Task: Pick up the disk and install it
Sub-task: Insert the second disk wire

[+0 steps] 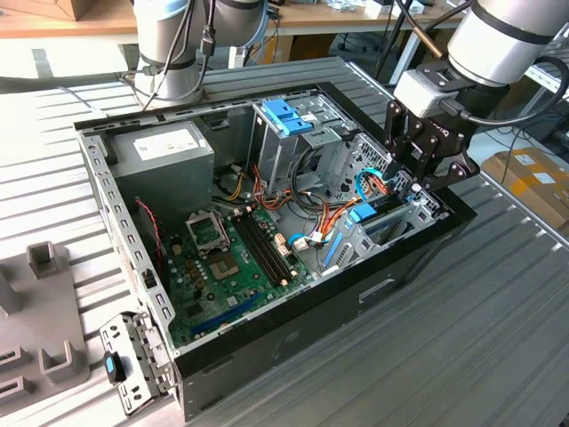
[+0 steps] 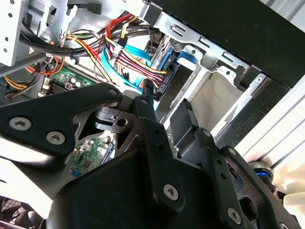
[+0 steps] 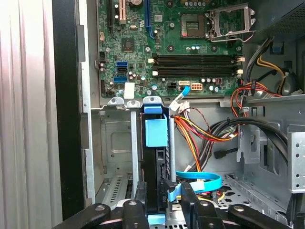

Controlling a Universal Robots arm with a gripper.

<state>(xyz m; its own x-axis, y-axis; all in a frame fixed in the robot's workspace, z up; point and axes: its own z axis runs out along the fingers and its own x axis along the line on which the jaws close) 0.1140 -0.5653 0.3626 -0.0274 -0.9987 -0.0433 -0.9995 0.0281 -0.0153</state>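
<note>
The disk [image 3: 156,143] stands on edge in the drive bay at the front corner of the open computer case [image 1: 400,267], its blue rail tab [image 1: 363,213] facing the motherboard. My gripper [image 1: 411,178] hangs over the disk's outer end, on the exterior view's right. In the first wrist view the gripper [image 3: 162,187] has one black finger on each side of the disk's near end, not yet closed against it. The second wrist view shows the gripper [image 2: 167,102] reaching down into the bay beside the cable bundle.
A grey power supply box [image 1: 169,147] sits at the case's back corner, and a bare blue bracket [image 1: 286,116] tops the upper drive cage. Coloured cables [image 3: 200,129] and a blue ribbon [image 3: 200,181] lie beside the bay. A second arm's base [image 1: 178,44] stands behind the case.
</note>
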